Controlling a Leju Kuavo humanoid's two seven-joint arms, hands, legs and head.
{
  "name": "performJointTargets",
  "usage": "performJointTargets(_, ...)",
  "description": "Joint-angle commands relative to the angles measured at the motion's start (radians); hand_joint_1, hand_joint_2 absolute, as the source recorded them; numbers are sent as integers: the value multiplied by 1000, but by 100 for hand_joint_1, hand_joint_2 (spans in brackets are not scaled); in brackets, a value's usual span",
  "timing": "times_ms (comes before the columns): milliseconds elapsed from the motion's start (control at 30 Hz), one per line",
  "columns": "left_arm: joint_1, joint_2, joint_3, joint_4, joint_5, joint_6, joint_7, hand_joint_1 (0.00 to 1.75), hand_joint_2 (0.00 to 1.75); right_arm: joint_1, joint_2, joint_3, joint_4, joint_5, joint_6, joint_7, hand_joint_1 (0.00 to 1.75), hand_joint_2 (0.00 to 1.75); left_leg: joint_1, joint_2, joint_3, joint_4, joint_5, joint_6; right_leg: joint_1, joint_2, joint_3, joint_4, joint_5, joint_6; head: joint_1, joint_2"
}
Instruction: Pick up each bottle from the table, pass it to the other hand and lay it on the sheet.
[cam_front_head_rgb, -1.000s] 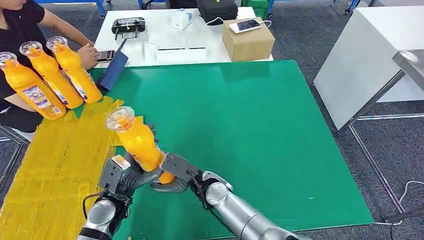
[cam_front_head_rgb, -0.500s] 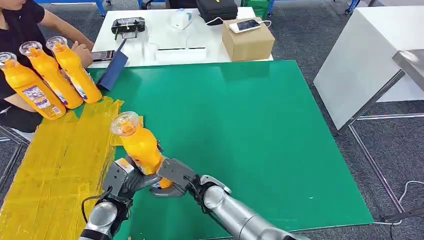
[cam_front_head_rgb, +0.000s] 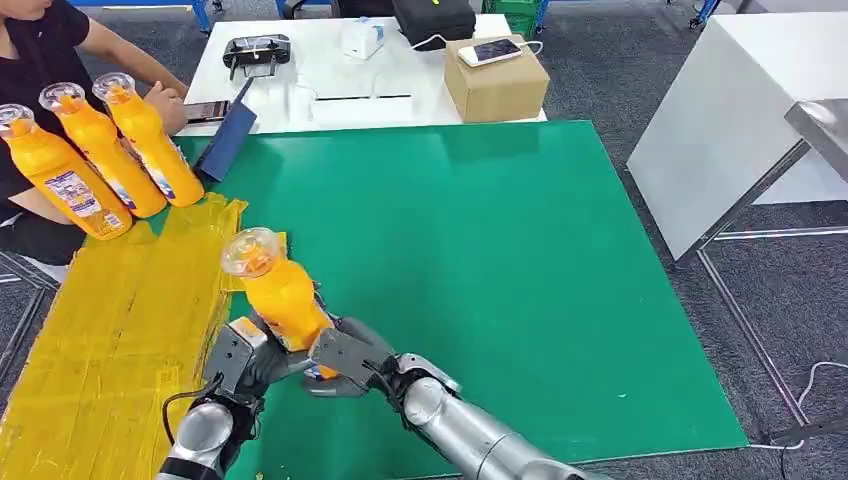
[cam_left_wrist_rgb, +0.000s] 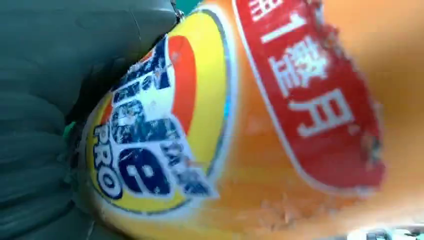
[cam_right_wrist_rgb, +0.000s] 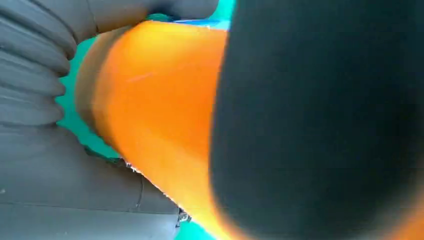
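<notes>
— Where's the bottle (cam_front_head_rgb: 278, 292)?
— Beside the yellow sheet (cam_front_head_rgb: 120, 330), near-upright, left hand (cam_front_head_rgb: 250, 360) and right hand (cam_front_head_rgb: 340, 358) both clasping its base.
— Advice?
— Let one hand firm up before the other loosens.

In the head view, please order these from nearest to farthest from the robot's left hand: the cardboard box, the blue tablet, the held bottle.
1. Held bottle, in the left hand itself.
2. Blue tablet, far left edge of the green mat.
3. Cardboard box, on the white table beyond.
</notes>
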Motion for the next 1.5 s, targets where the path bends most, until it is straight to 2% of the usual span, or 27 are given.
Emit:
performJointTargets(33,-4,26,99,-57,-325,290,-32,175,175,54,-145,-85,-268,22,-17,-15,0,0,1,-5,0,0,0,-1,1,0,2,0,0,-2,0,0)
performJointTargets(100,28,25,148,-93,-452,406,-30,175,175,102,-200,-134,-415,17,5,-27,0,0,2,-5,2,1,-1,-1,1,1,3,0,-1,-2,0,0)
performJointTargets(133,35,29,158,-97,-471,419,-33,175,175,112,-212,-145,-451,16,13,-26,0,0,2,-7,3,2,-2,-2,1,1,5,0,-2,-3,0,0)
performJointTargets(167,50,27,190,-92,-590,524,-18,175,175,134,-234,-164,-521,11,18,-42,0,0,1,-4,1,0,0,-1,0,0,2,-1,0,-1,0,0)
performJointTargets(267,80,37,245,-44,-790,695,0,175,175,164,-288,-181,-643,-7,40,-46,0,0,1,-5,3,0,-2,-1,0,1,4,0,-2,-2,0,0)
performJointTargets(433,92,58,275,15,-961,810,62,175,175,158,-315,-170,-655,-18,47,-49,0,0,0,-4,2,-1,-1,-1,0,1,3,-1,-1,-1,0,0)
performJointTargets(533,80,70,265,68,-1145,821,169,175,175,155,-313,-169,-645,-28,47,-57,0,0,1,-4,3,0,-1,-2,0,1,4,0,-1,-3,0,0)
performJointTargets(633,78,69,261,77,-1151,824,174,175,175,154,-313,-169,-643,-28,47,-57,0,0,0,-3,2,-1,0,-1,0,0,2,-1,0,-1,0,0)
performJointTargets(700,61,91,242,141,-1321,781,299,175,175,147,-309,-165,-635,-33,46,-59,0,0,0,-3,2,-1,0,-1,0,1,2,-1,0,-2,0,0)
performJointTargets(733,45,156,180,185,-1350,749,406,175,175,140,-305,-163,-631,-36,47,-59,0,0,1,-4,3,0,-1,-1,0,2,3,0,-1,-2,0,0)
performJointTargets(767,11,234,39,255,-1350,731,560,175,175,131,-300,-161,-626,-39,49,-58,0,0,0,-4,3,-1,0,-1,0,1,4,-1,-1,-2,0,0)
performJointTargets(900,-20,253,-3,327,-1350,726,608,175,175,121,-294,-159,-622,-43,54,-52,0,0,1,-8,4,-1,0,-3,0,0,4,1,-1,-4,0,0)
performJointTargets(933,-20,253,-3,327,-1350,726,608,175,175,121,-294,-159,-622,-43,54,-52,0,0,0,-3,2,-1,1,-1,0,1,1,0,0,-2,0,0)
performJointTargets(1067,-63,272,-47,427,-1350,645,617,175,175,114,-287,-154,-614,-44,59,-44,0,0,1,-6,6,0,-1,-3,0,2,6,1,-1,-4,-1,0)
performJointTargets(1200,-115,302,-136,510,-1350,592,719,175,175,111,-275,-151,-605,-43,63,-36,0,0,0,-5,6,-2,1,-1,-1,-1,6,0,0,-2,0,0)
performJointTargets(1267,-138,289,-122,559,-1350,557,727,175,175,109,-268,-146,-600,-39,66,-28,0,0,0,-7,8,-1,2,-2,0,0,8,1,0,-4,0,0)
performJointTargets(1300,-139,280,-94,569,-1350,561,701,3,175,110,-266,-146,-598,-37,66,-26,0,0,0,-6,9,-2,1,-2,-1,1,9,1,0,-3,0,0)
performJointTargets(1500,-143,280,-108,567,-1350,539,722,0,175,129,-267,-153,-599,-33,61,-23,0,0,0,-4,10,-2,4,-6,0,3,7,3,3,-6,-1,0)
